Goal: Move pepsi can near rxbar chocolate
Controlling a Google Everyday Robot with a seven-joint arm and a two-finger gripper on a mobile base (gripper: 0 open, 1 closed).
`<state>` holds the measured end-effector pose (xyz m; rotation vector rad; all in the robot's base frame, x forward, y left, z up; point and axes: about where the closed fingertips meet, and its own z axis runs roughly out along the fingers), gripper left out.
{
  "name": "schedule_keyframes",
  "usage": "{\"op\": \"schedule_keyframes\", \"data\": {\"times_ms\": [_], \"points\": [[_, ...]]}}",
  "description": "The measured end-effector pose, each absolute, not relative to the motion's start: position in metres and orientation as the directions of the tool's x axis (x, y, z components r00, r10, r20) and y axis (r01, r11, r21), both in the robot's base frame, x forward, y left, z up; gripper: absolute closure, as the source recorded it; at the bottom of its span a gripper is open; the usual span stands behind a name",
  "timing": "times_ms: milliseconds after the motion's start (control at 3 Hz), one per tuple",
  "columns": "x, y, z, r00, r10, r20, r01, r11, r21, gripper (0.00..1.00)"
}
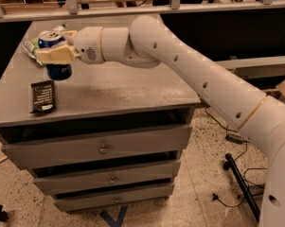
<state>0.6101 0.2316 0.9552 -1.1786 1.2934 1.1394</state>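
The pepsi can (57, 70), dark blue with a silver top, is held upright in my gripper (54, 51) above the left part of the grey cabinet top (123, 86). The gripper's tan fingers (57, 56) are shut around the can's middle. The rxbar chocolate (42, 97), a flat black wrapper with white text, lies near the front left edge, just below and left of the can. The can hangs a little above the surface, close behind the bar.
A green crinkly snack bag (32, 45) lies at the back left, mostly hidden behind the can and gripper. The cabinet has three drawers (104, 148) below. Cables and a black stand (239, 174) lie on the floor to the right.
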Motion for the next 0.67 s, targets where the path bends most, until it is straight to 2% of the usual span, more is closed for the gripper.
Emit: {"op": "schedule_keyframes", "data": {"times_ms": [333,667], "points": [[0.603,0.233,0.934,-0.003,-0.100,-0.995,-0.996,0.085,-0.006,0.84],[0.602,0.231,0.911,0.012,-0.139,-0.990,-0.995,0.099,-0.026,0.59]]}}
